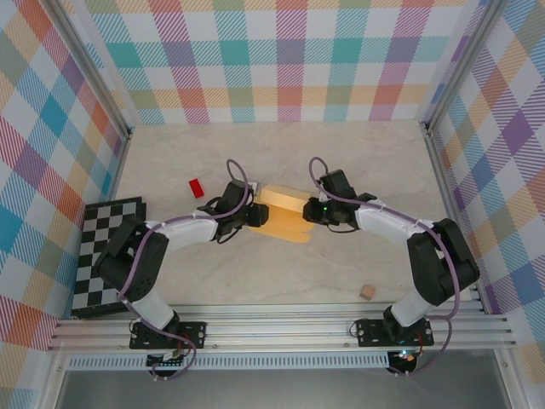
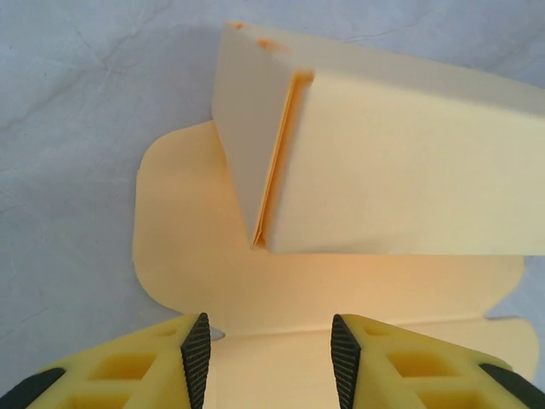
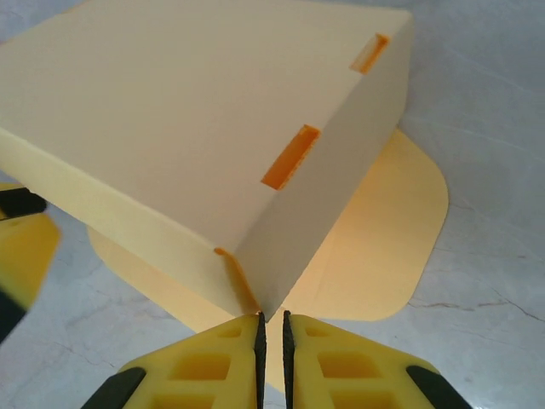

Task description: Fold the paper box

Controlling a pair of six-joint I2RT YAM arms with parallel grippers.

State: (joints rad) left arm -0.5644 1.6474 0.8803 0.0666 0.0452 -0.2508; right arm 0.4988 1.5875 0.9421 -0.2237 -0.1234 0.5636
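The paper box [image 1: 281, 213] is yellow-orange card, partly folded, lying mid-table between both arms. In the left wrist view its raised body [image 2: 400, 170] stands over a flat scalloped flap [image 2: 196, 247]. My left gripper [image 2: 271, 349] is open, its fingers straddling the flat panel at the box's left end [image 1: 254, 215]. In the right wrist view the box [image 3: 196, 111] shows orange slots, and a rounded flap [image 3: 383, 239] lies flat on the table. My right gripper [image 3: 272, 328] is shut on the box's near lower corner, at its right end [image 1: 308, 213].
A small red block [image 1: 197, 187] lies left of the box, behind the left arm. A tiny tan cube [image 1: 367, 292] sits near the front right. A checkered board [image 1: 106, 256] lies at the left edge. Plaid walls enclose the table.
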